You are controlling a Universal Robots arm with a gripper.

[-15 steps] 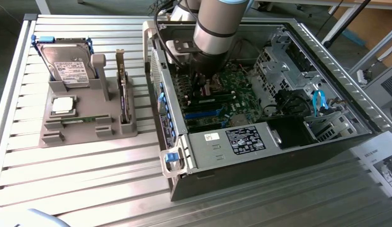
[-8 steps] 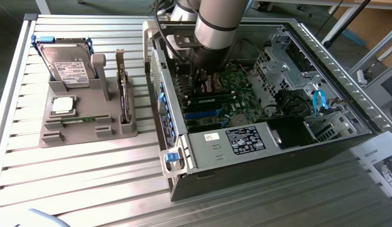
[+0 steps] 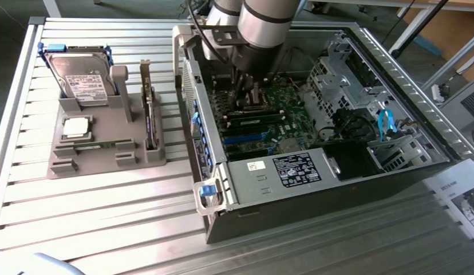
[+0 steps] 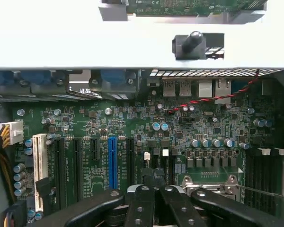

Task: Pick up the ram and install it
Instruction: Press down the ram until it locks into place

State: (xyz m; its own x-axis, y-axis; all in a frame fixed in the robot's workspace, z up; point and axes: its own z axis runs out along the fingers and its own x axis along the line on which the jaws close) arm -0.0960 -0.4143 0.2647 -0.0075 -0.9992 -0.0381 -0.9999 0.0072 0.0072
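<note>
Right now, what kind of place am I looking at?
Probably a workshop for testing robotic computer assembly: an open computer case lies on a ribbed metal table, beside a grey parts holder carrying a hard drive.

Parts stand [image 3: 92, 154] on exterior view's left of computer case [image 3: 313, 189].

End effector [image 4: 154, 187] closed, arm lowered

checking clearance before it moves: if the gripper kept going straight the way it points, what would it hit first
Most likely the motherboard: the gripper points down into the open computer case, above the board near the processor socket. Depth is unclear.
</note>
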